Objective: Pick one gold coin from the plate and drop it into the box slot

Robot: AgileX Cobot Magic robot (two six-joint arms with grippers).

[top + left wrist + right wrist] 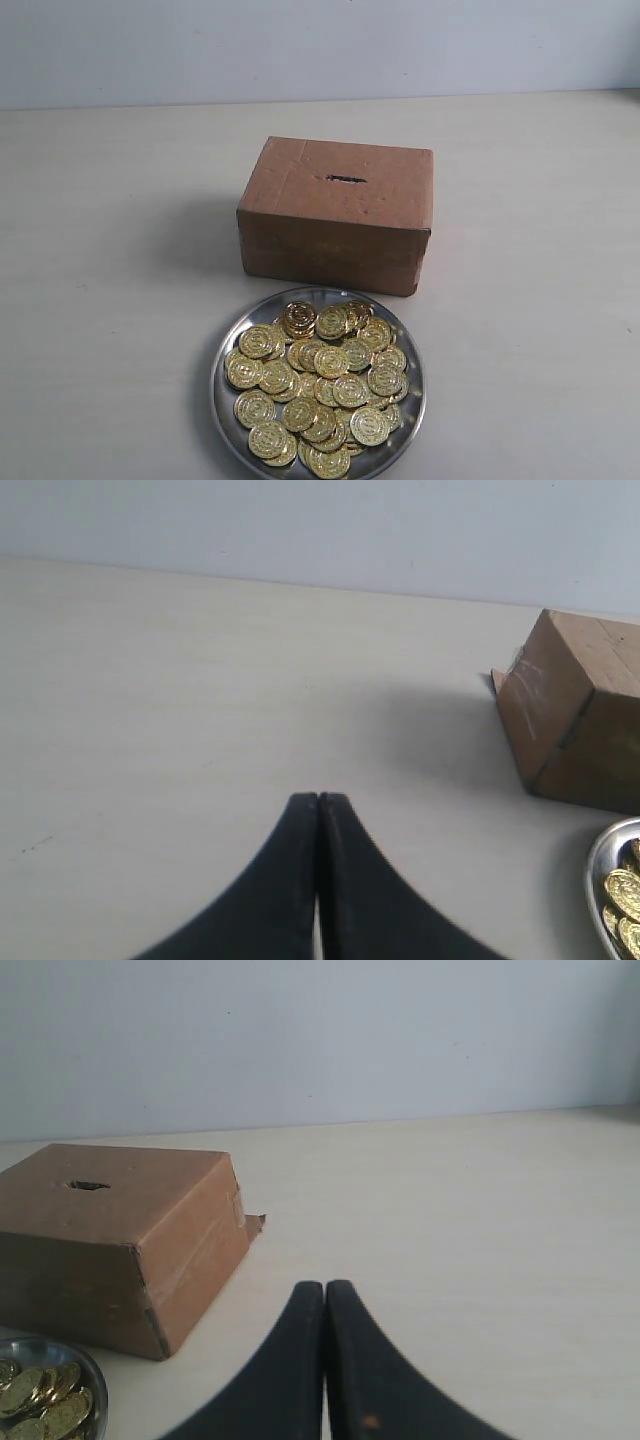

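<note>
A round silver plate [232,345] lies at the near middle of the table, heaped with many gold coins [318,385]. Just behind it stands the brown cardboard box [336,215], its dark slot [346,179] cut in the top face. Neither gripper shows in the exterior view. My left gripper [318,798] is shut and empty over bare table, with the box [575,715] and the plate's rim [598,855] off to one side. My right gripper [326,1285] is also shut on nothing, beside the box [120,1245], its slot [87,1186] and the plate [90,1375].
The pale table [530,300] stretches on both sides of the box and plate. A plain light wall [320,45] rises behind the table's far edge.
</note>
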